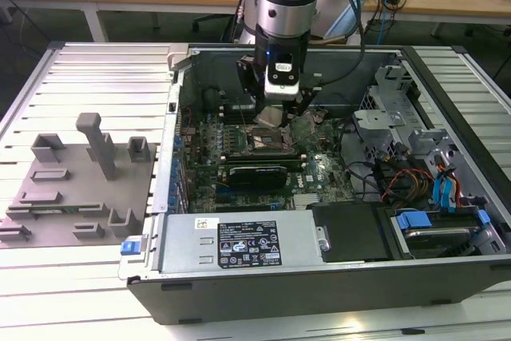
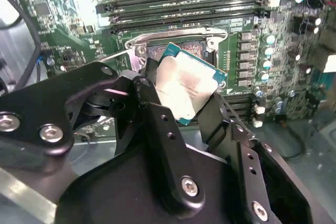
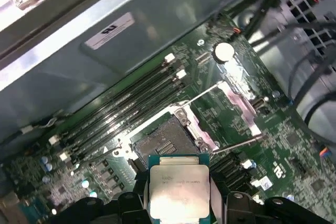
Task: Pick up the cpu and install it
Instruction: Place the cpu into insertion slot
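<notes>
CPU [image 2: 186, 90], flat square chip, shiny silver-grey metal lid, thin green rim: pinched at opposite edges between matte black gripper [image 2: 182, 97] fingers [image 2: 157, 109], tilted, hovering just above open steel-framed socket [image 3: 165, 142] on green motherboard [image 3: 294, 145], far-centre of dark grey metal case [image 1: 319, 293]; not seated.
</notes>
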Robot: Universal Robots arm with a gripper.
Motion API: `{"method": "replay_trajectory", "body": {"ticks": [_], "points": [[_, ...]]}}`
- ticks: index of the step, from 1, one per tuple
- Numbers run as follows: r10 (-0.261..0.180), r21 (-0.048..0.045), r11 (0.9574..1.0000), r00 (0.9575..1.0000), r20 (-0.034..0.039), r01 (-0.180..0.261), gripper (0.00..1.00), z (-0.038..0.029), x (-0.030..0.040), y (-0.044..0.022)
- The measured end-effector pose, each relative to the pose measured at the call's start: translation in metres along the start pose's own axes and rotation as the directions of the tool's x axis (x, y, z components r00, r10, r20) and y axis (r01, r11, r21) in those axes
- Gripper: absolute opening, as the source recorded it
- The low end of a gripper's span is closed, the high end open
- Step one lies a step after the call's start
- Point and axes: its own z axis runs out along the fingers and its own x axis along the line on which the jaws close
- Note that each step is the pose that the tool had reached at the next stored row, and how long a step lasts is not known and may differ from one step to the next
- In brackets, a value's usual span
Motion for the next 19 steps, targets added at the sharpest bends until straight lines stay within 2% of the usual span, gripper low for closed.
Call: {"method": "replay_trajectory", "body": {"ticks": [4,7,9,11,13,15,16,17,19], "points": [[0.061,-0.0003,0.9981,0.9981,0.0015,-0.061,0.55,0.0001,0.0,0.0],[0.121,-0.0005,0.9927,0.9927,0.0028,-0.121,0.55,0.0003,0.0,0.0],[0.179,-0.0008,0.9839,0.9839,0.0041,-0.179,0.55,0.0003,0.0,0.0],[0.207,-0.001,0.9783,0.9783,0.0048,-0.207,0.55,0.0003,0.0,0.0],[0.243,-0.0012,0.9701,0.9701,0.0056,-0.243,0.55,0.0004,0.0,0.0],[0.294,-0.0017,0.9559,0.9558,0.0068,-0.294,0.55,0.0005,0.0,0.0],[0.31,-0.0018,0.9507,0.9506,0.0071,-0.31,0.55,0.0006,0.0,0.0],[0.333,-0.0021,0.943,0.943,0.0077,-0.333,0.55,0.0006,0.0,0.0],[0.365,-0.0024,0.9308,0.9308,0.0084,-0.365,0.55,0.0007,0.0,0.0]]}}
